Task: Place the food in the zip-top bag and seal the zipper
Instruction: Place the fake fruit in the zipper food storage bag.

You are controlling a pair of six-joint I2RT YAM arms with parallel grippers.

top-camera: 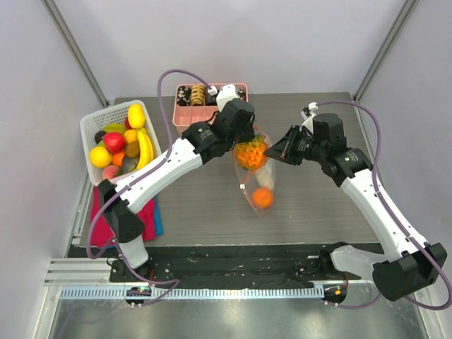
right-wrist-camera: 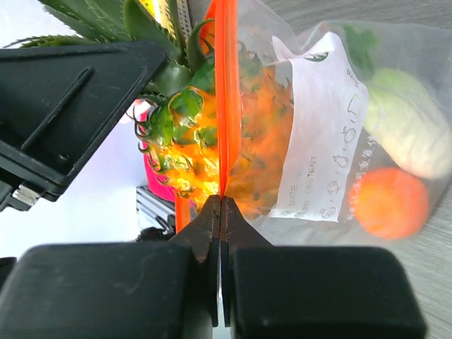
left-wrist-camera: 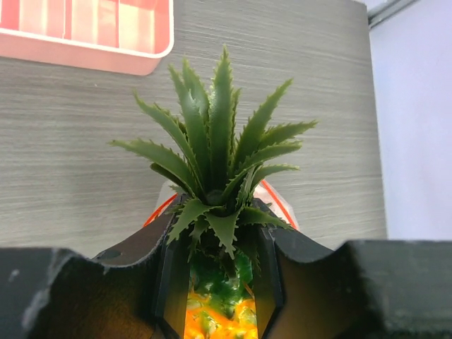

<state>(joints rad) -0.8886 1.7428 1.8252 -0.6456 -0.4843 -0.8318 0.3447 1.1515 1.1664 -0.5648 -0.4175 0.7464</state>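
L gripper (left-wrist-camera: 219, 279): fingers (left-wrist-camera: 171, 282) apart just enough to clamp the pineapple (left-wrist-camera: 220, 212) at the base of its crown, one either side. Crown sticks out past the tips. R gripper (right-wrist-camera: 221, 206): jaws pressed tight together on the zipper (right-wrist-camera: 226, 106), pinching the orange-red strip at one spot, so the bag edge runs straight up from the tips.

Zip-top bag (top-camera: 256, 185) sits mid-table betw. the 2 arms, mouth toward the far side. Pineapple is at the mouth, body partly behind the plastic.

Counts: 2 grippers, 1 bag, 3 food pcs at the bag. That is 1 pineapple, 1 white radish (right-wrist-camera: 402, 127), 1 orange ball (right-wrist-camera: 392, 201), the last two fully inside, ball nearest the closed end. 1 pink tray (top-camera: 185, 116) at the far edge. 1 white basket (top-camera: 88, 127) far L w/ mixed toy fruit, incl. a round red fruit (top-camera: 114, 141); exact no. can't tell.

Views: R wrist alone shows the pinch and the bag's white label. L wrist shows crown and tray corner, not the radish or ball. Only top view has the basket.
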